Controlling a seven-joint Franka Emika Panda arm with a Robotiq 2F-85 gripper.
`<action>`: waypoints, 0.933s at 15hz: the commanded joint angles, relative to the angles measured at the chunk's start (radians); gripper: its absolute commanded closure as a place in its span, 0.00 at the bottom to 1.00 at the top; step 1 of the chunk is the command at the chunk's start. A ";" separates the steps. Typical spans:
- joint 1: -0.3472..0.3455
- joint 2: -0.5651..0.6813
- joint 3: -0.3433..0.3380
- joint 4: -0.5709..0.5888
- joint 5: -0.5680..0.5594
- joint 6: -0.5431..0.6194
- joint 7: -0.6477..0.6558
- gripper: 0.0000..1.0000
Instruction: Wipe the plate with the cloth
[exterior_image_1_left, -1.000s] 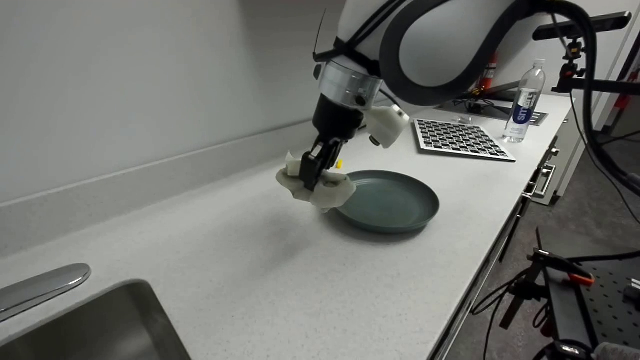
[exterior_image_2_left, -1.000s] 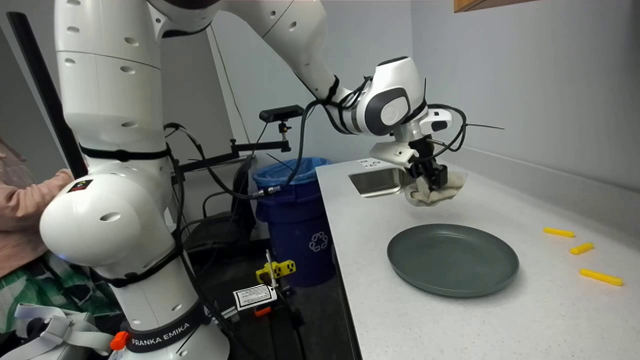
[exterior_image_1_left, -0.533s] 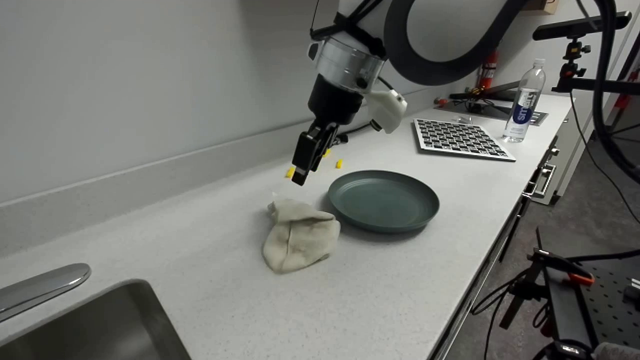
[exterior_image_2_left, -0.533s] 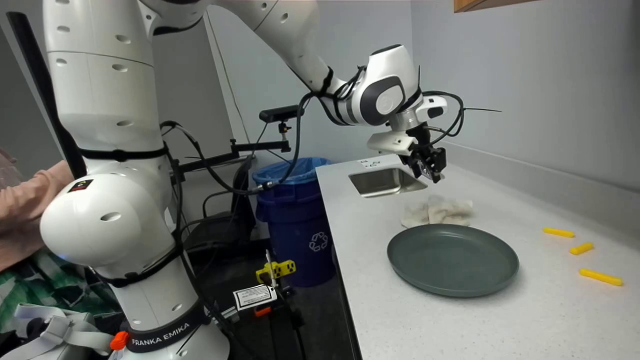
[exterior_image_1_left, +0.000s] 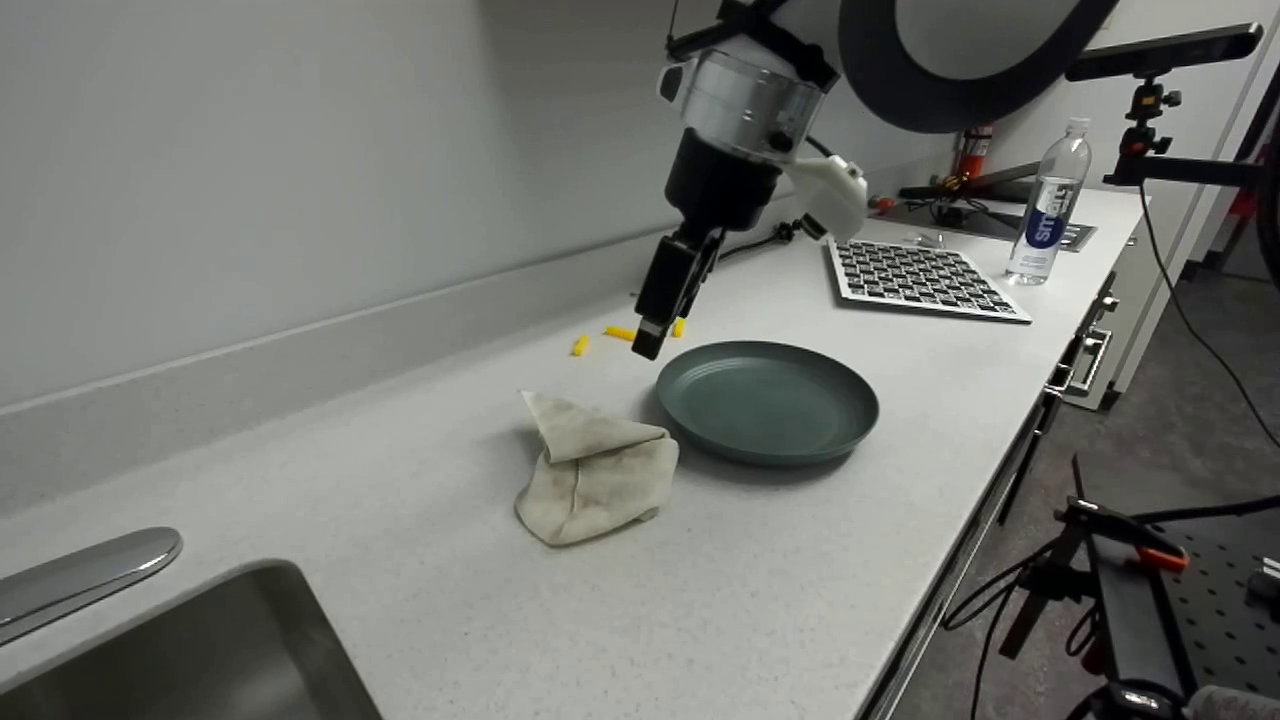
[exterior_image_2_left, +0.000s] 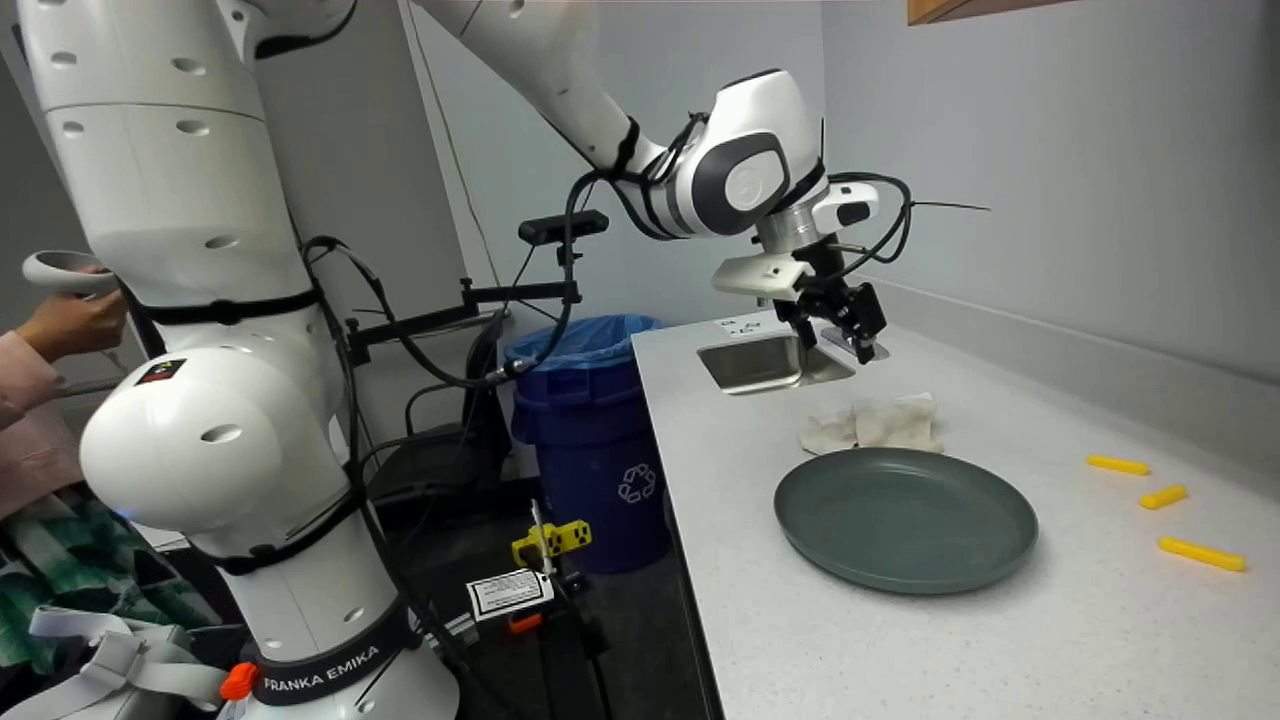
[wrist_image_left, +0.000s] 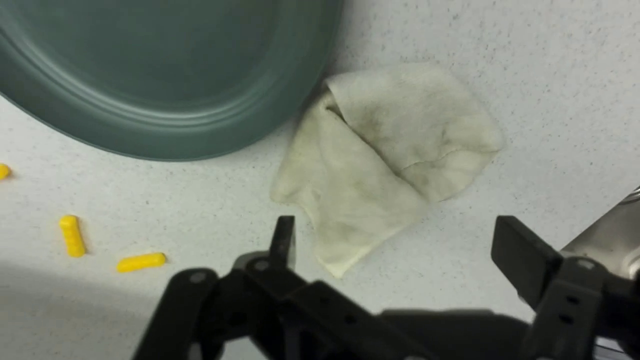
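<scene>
On the pale tabletop (exterior_image_1_left: 450, 560), just beside the plate (exterior_image_1_left: 768, 400), the folded cloth (wrist_image_left: 370, 150) lies below the pincer (wrist_image_left: 395, 222), which hangs empty, jaws spread wide. In the wrist view one cloth corner shows between them; a grasp would probably go downward.

Soft, diffuse light, faint shadows, curved glare on the plate (wrist_image_left: 165, 75).

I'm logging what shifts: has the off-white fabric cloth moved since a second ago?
Yes, down: in an exterior view, the cloth, which then overlapped the rectangular steel sink, now lies lower, on the speckled white counter.
</scene>
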 joint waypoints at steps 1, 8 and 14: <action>0.008 -0.158 -0.030 -0.134 -0.029 -0.078 0.016 0.00; -0.045 -0.463 -0.048 -0.301 -0.216 -0.252 0.097 0.00; -0.111 -0.669 -0.033 -0.365 -0.325 -0.258 0.154 0.00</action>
